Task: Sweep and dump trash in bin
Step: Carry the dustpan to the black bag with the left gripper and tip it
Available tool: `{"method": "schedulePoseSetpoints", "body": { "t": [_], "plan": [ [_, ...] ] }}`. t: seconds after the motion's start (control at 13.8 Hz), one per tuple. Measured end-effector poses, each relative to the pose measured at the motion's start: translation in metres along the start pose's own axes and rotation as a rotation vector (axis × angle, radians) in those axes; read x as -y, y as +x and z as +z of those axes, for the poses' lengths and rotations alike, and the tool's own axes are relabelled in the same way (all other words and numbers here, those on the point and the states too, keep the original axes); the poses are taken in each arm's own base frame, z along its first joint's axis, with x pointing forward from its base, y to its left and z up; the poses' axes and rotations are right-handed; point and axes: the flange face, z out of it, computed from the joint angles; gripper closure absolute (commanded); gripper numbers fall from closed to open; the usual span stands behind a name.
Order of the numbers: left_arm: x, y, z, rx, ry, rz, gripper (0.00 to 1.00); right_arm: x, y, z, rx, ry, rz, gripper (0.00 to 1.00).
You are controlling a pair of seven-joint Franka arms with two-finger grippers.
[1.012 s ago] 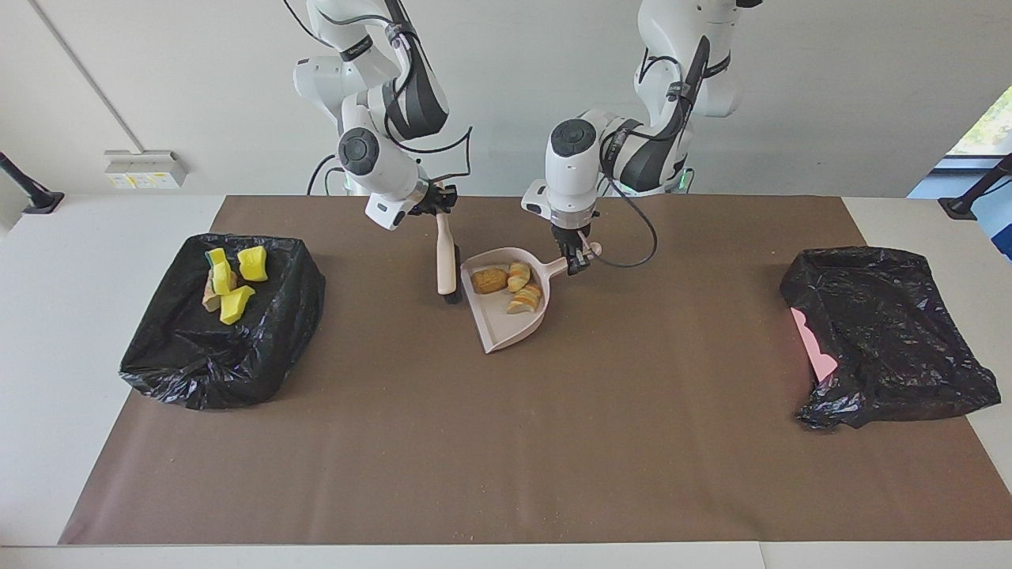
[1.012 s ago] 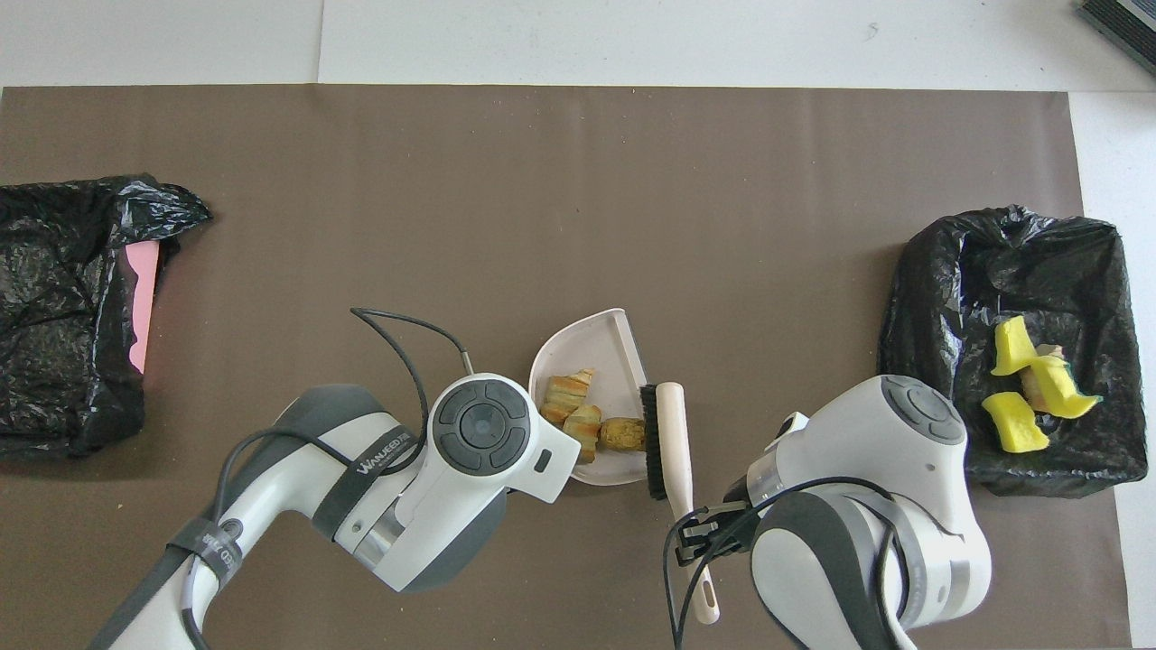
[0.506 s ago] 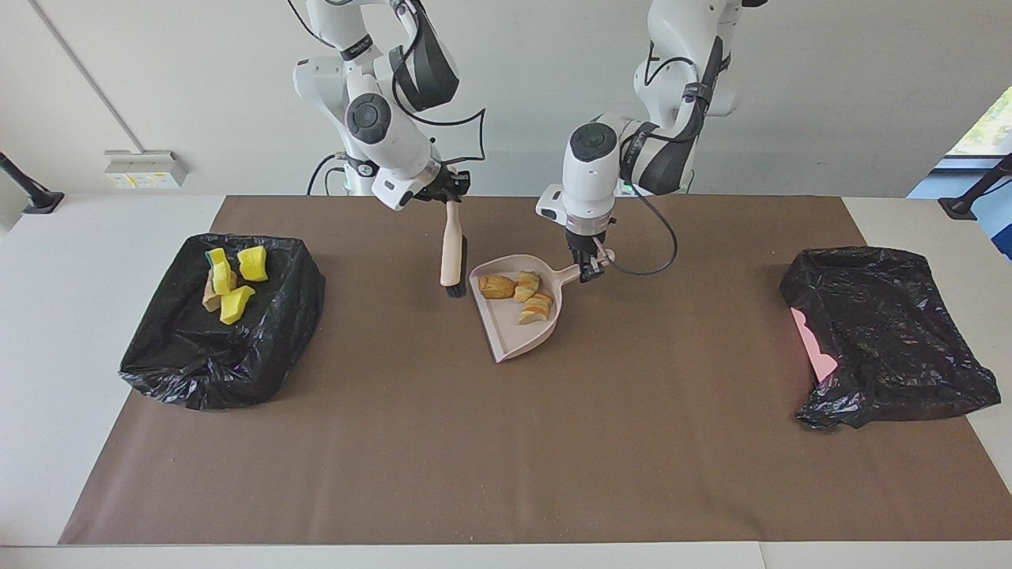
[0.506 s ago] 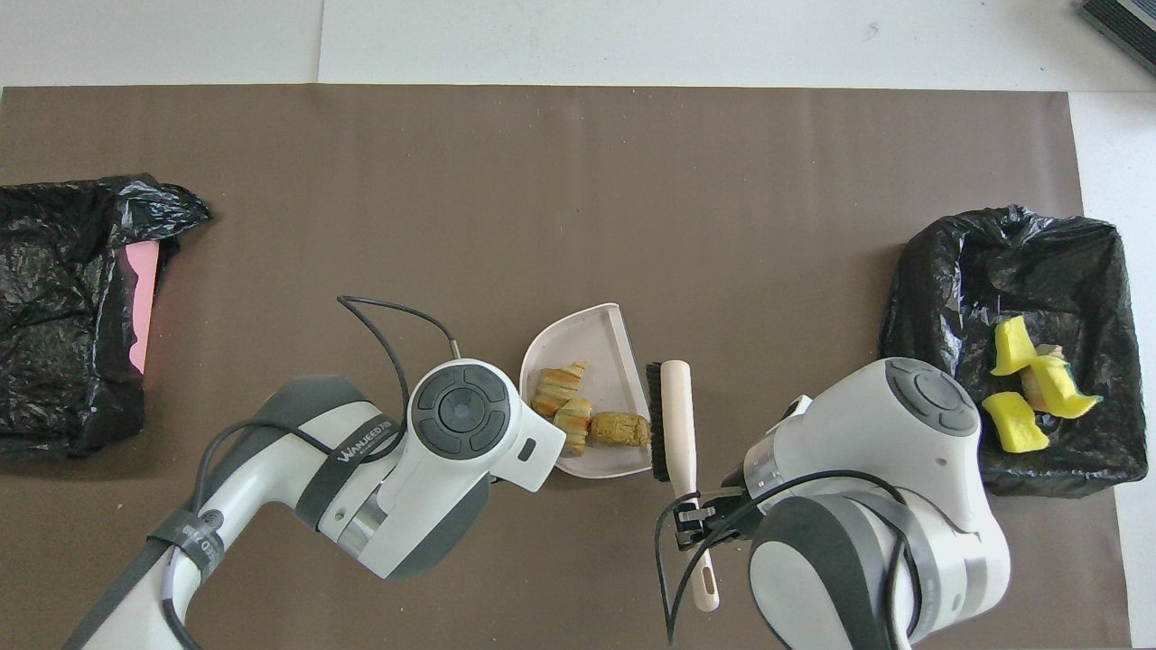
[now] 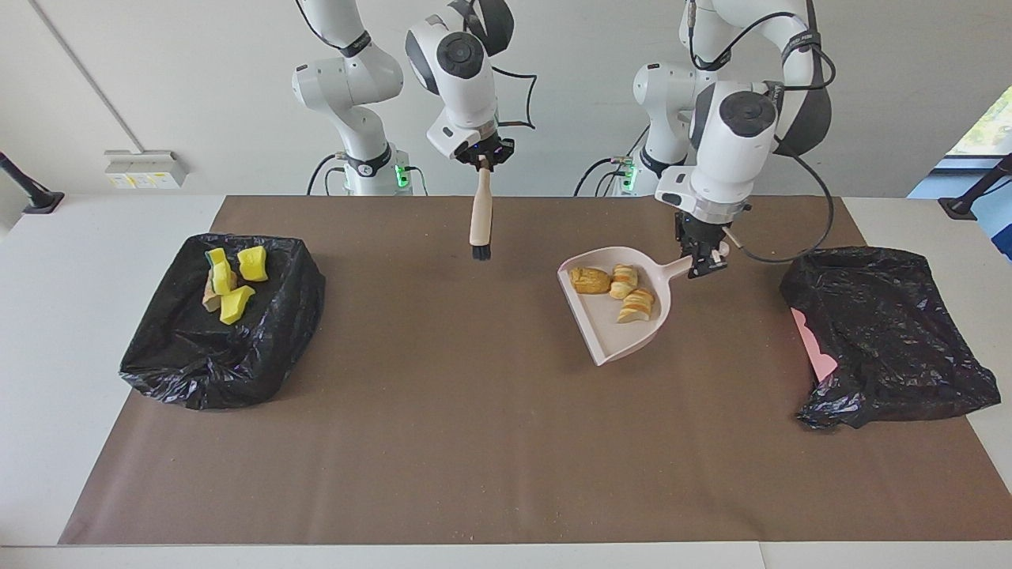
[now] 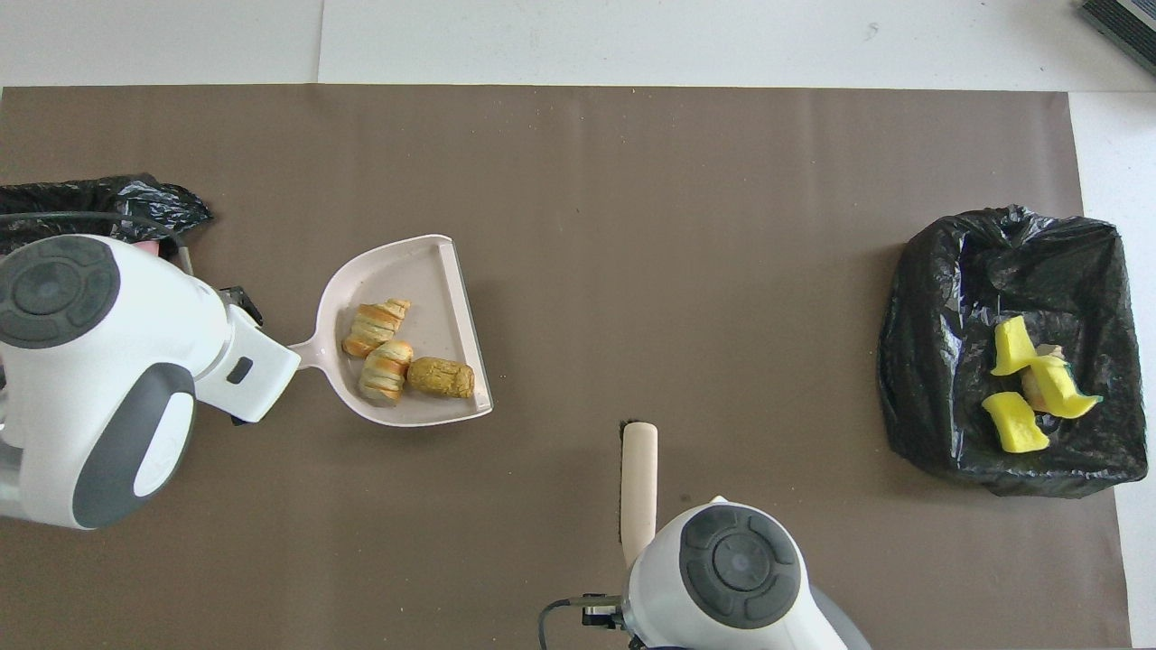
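The left gripper [image 5: 706, 263] carries the dustpan [image 5: 613, 328] by its handle, jaws clenched, three light bread pieces [image 5: 617, 288] loose inside and liable to roll, while the right gripper [image 5: 482, 162] grips the brush [image 5: 480, 221].

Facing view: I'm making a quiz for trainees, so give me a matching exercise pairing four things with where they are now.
Things:
1. bread pieces
2. yellow sponge chunks
3. brush
4. dustpan

Places:
A. hanging from the right tool
B. in the black-lined bin at the right arm's end
C. held by its handle in the left tool
D. lying in the dustpan

Pairs: 1-D, 2-B, 3-A, 4-C
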Motion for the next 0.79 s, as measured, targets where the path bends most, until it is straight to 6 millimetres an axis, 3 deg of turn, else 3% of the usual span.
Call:
{"method": "schedulePoseSetpoints", "body": {
  "t": [0.14,0.36,0.58,0.79],
  "plan": [
    [0.021,-0.063,0.001,-0.001,-0.004,-0.028,1.0,0.011,0.001,0.03,0.011,-0.013,-0.024,1.0],
    [0.045,-0.175,0.007,-0.018,-0.009,-0.081,1.0,0.014,0.0,0.067,0.017,-0.032,-0.027,1.0],
    [0.05,-0.265,0.007,-0.023,0.024,-0.213,1.0,0.017,-0.003,0.086,0.002,-0.034,-0.028,1.0],
    [0.045,-0.337,0.004,-0.03,0.061,-0.347,1.0,0.033,-0.003,0.112,-0.02,-0.021,-0.004,1.0]
  ]
}}
